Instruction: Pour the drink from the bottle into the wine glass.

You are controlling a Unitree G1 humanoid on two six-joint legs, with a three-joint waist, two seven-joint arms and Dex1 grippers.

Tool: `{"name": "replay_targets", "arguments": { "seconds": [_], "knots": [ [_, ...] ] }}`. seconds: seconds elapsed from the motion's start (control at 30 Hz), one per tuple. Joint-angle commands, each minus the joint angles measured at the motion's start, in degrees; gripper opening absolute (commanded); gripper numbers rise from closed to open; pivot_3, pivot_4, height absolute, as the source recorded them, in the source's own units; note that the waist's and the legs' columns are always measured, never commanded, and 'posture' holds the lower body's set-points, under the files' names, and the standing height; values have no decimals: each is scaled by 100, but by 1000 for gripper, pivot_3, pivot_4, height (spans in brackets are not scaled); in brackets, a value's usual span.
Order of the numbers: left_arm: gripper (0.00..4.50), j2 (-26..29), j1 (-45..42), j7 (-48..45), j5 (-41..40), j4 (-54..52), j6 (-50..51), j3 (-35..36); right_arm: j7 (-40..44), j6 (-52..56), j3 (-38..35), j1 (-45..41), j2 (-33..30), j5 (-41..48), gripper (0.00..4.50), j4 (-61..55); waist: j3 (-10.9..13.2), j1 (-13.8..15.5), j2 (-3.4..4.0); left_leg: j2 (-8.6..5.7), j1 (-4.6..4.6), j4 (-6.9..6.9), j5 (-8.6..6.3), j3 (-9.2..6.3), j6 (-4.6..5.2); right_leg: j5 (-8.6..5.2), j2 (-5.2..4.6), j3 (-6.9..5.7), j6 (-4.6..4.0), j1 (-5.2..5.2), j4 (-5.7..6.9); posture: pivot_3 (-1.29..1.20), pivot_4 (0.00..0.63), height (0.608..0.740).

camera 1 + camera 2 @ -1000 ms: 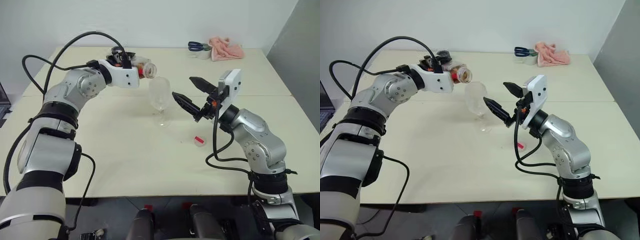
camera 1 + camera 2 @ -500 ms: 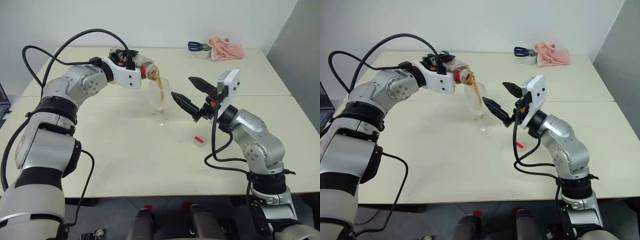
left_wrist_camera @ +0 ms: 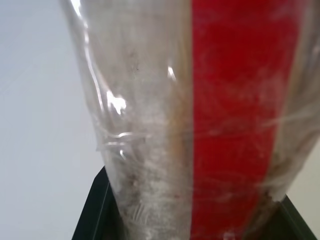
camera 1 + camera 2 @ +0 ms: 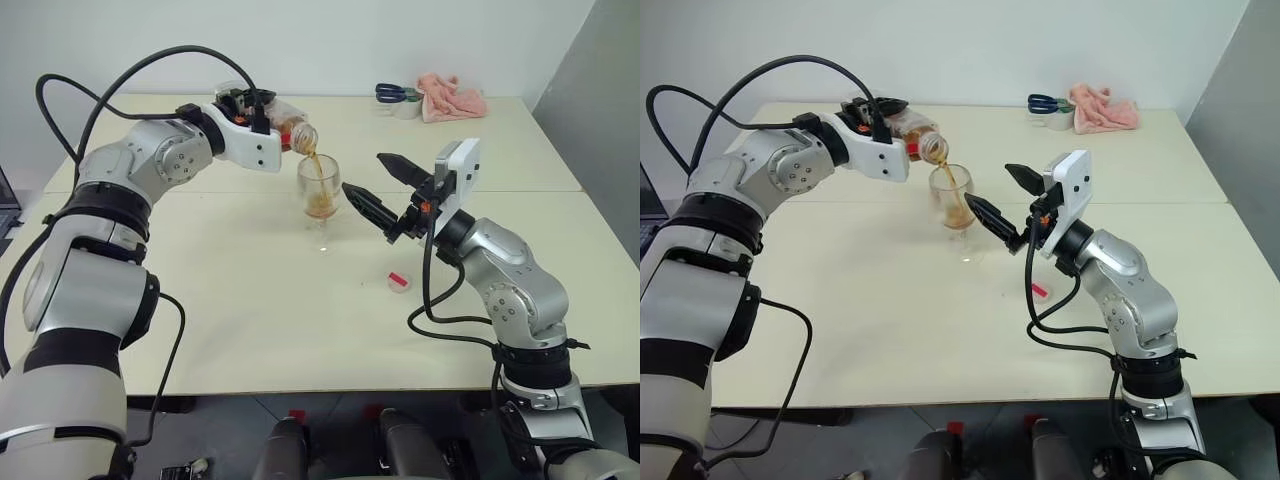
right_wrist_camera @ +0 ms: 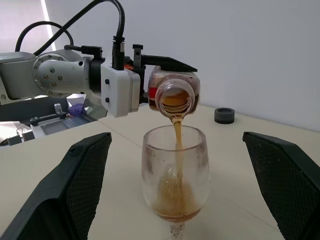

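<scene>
1. Amber drink streams from the uncapped bottle, clamped and tipped by the left gripper just above the rim.
2. Mid-table, the wine glass stands upright, its bowl partly filled; drink remains in the bottle, so the pour looks unfinished.
3. Spread wide and empty, the right gripper hovers just beside the bowl.

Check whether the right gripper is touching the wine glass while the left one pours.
Apart. In the right wrist view the right gripper stands open with the wine glass between its fingers, table visible on both sides of the bowl.
</scene>
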Motion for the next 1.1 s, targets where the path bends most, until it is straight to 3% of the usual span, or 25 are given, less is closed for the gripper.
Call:
{"name": "replay_targets", "arguments": {
  "seconds": [0.03, 1.1],
  "knots": [
    [1655, 149, -279, 151, 28, 0, -37, 12, -39, -147, -59, -54, 25, -3, 4500, -119, 0, -1, 0, 0, 0, 1, 0, 0, 0, 0, 0, 0, 0, 0, 2, 0, 150, 740],
    [1655, 195, -563, 435, 329, 257, -41, -219, 16, -121, -48, -38, 0, 34, 4500, -140, 0, -4, 0, -2, 2, 14, 4, 1, -2, 0, 0, 2, 0, -9, 38, 0, 150, 740]
  ]
}}
